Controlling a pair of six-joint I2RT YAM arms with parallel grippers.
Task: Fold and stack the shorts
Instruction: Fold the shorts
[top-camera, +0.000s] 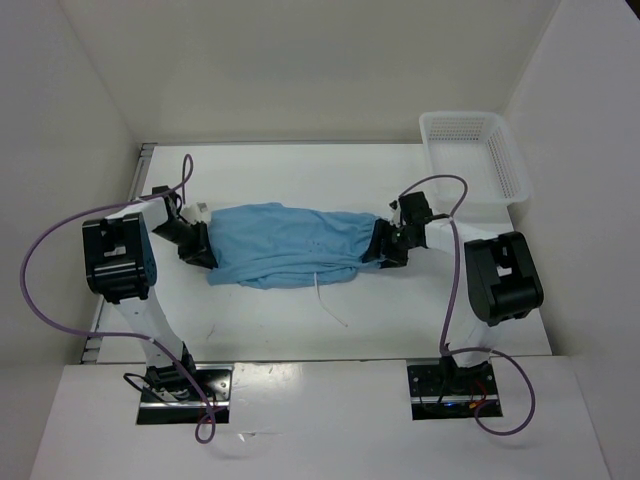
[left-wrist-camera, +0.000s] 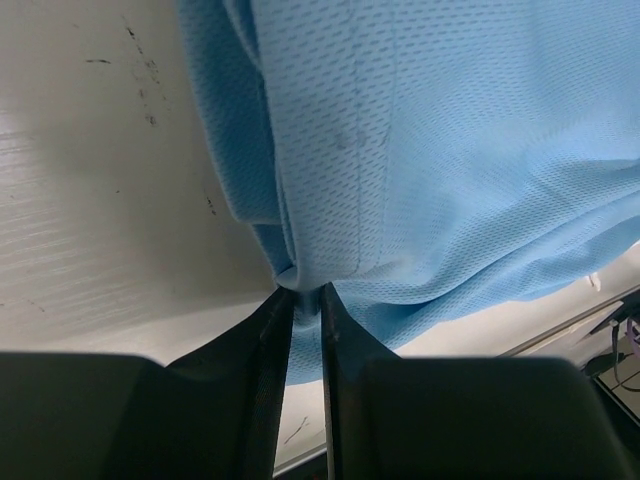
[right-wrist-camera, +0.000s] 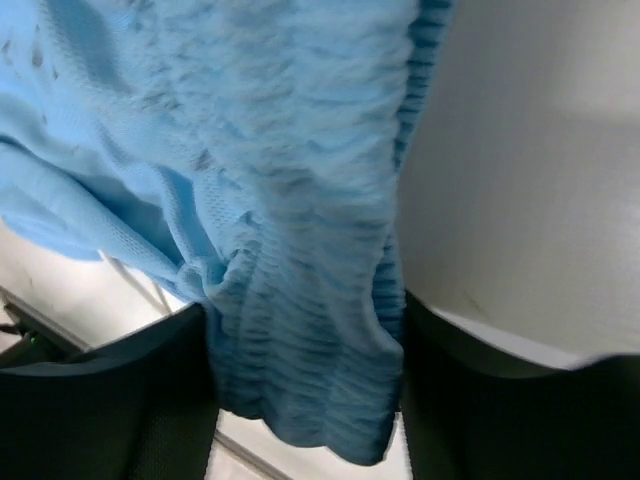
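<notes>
The light blue shorts lie stretched sideways between both grippers on the white table. My left gripper is shut on the leg-hem end; in the left wrist view its jaws pinch a fold of the mesh cloth. My right gripper is closing on the gathered waistband end; in the right wrist view the bunched waistband fills the gap between the fingers. The thin white drawstring trails from the lower edge onto the table.
A white plastic mesh basket stands at the back right corner. White walls close in the table on the left, back and right. Purple cables loop beside each arm.
</notes>
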